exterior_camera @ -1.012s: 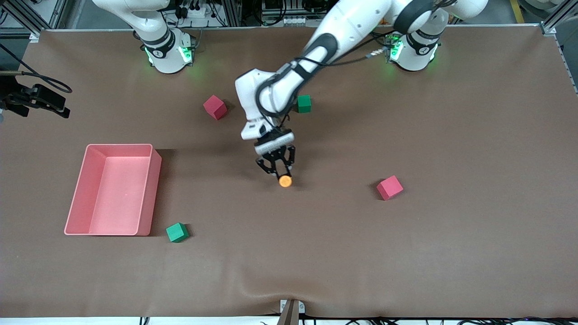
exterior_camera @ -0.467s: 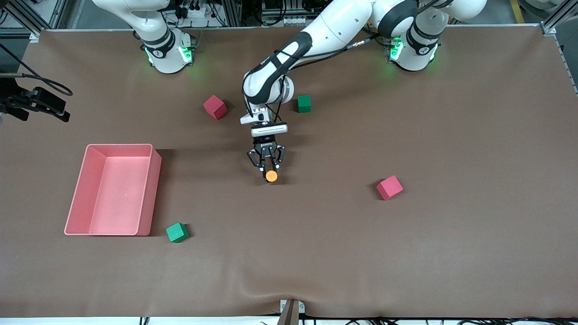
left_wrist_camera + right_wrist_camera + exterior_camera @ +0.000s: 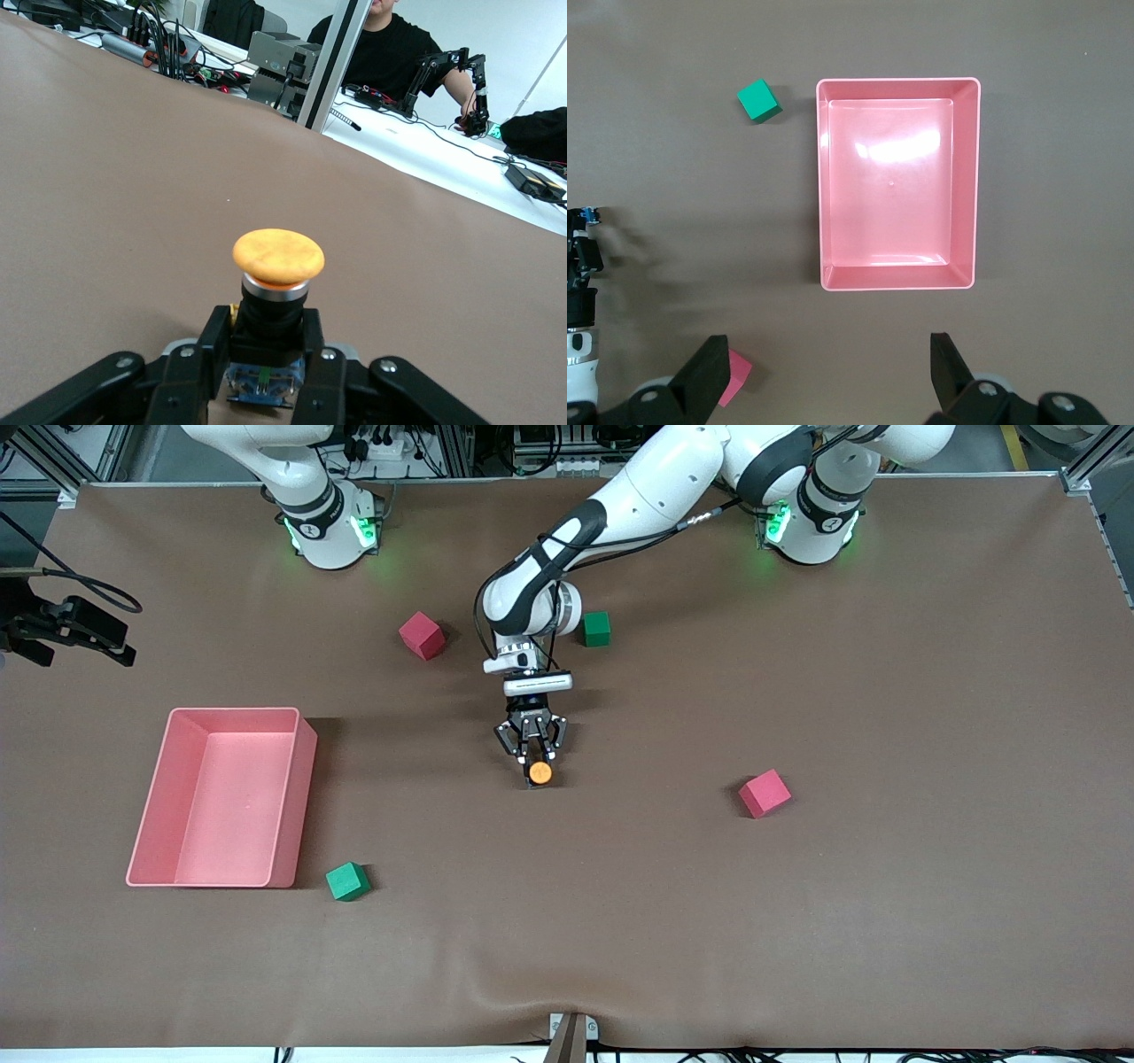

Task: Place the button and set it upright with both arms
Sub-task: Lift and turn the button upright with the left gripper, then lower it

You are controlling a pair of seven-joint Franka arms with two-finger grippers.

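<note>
The button (image 3: pixel 539 772) has a round orange cap (image 3: pixel 278 256) on a black body with a bluish end. My left gripper (image 3: pixel 534 757) is shut on the black body at the middle of the table, and the cap points out past the fingertips. In the left wrist view that gripper (image 3: pixel 266 335) clamps the body from both sides, low over the brown mat. I cannot tell whether the button touches the mat. My right gripper (image 3: pixel 828 363) hangs high over the mat beside the pink bin (image 3: pixel 824 177), open and holding nothing.
The pink bin (image 3: pixel 306 779) sits toward the right arm's end. A green cube (image 3: pixel 347 881) lies beside its nearer corner. A red cube (image 3: pixel 422 635) and a green cube (image 3: pixel 596 628) flank the left arm's wrist. Another red cube (image 3: pixel 765 793) lies toward the left arm's end.
My left gripper has carried the button a little toward the right arm's end and lower, the forearm swinging back toward its base. The right arm has barely moved.
</note>
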